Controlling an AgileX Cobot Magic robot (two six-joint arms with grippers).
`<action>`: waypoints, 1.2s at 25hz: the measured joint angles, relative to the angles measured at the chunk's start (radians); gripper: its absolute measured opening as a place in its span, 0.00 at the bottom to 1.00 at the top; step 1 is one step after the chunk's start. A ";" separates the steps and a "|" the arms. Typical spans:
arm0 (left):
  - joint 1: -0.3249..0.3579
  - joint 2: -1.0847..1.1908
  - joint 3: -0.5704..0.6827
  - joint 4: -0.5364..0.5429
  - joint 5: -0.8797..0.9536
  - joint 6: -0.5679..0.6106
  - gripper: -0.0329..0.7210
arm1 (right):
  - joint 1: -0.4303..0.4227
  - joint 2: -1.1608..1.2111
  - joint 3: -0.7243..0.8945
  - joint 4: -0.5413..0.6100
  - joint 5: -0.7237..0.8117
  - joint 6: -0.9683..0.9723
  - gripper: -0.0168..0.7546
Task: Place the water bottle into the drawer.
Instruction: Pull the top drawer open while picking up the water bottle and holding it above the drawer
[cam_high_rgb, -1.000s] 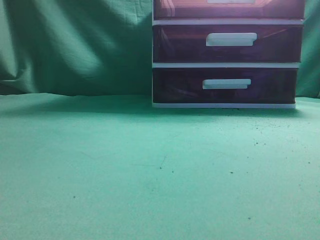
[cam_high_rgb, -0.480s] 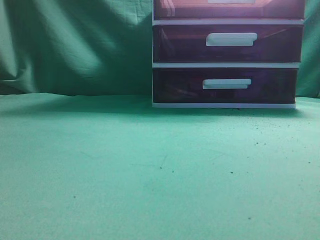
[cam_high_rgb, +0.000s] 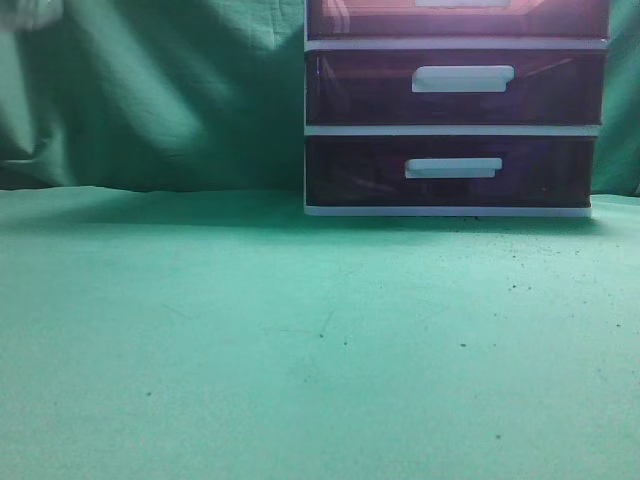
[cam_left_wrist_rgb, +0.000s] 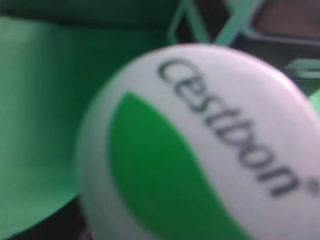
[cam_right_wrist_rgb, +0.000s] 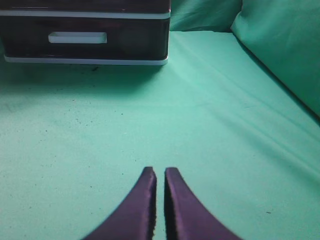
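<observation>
Carrying bottle (cam_left_wrist_rgb: 200, 150) close under left claw camera, grip itself unseen; right claw (cam_right_wrist_rgb: 159, 200) idling clenched, empty, over bench (cam_right_wrist_rgb: 210, 130); drawer (cam_high_rgb: 458, 18) appearing shut.

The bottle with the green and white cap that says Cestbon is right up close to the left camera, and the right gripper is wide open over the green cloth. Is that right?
Almost. The right wrist view shows the right gripper nearly closed, its two dark fingers almost touching with only a thin slit between them, holding nothing above the green cloth. The rest is right: the bottle cap marked Cestbon fills the left wrist view.
</observation>
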 joint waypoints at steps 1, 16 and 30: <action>0.000 -0.017 -0.022 -0.012 0.028 0.000 0.45 | 0.000 0.000 0.000 0.000 0.000 0.000 0.09; -0.088 -0.185 -0.132 -0.130 0.297 0.072 0.45 | 0.000 0.000 0.002 0.315 -0.479 0.025 0.09; -0.230 -0.183 -0.132 0.087 0.244 0.142 0.45 | 0.000 0.393 -0.495 0.252 -0.091 -0.149 0.09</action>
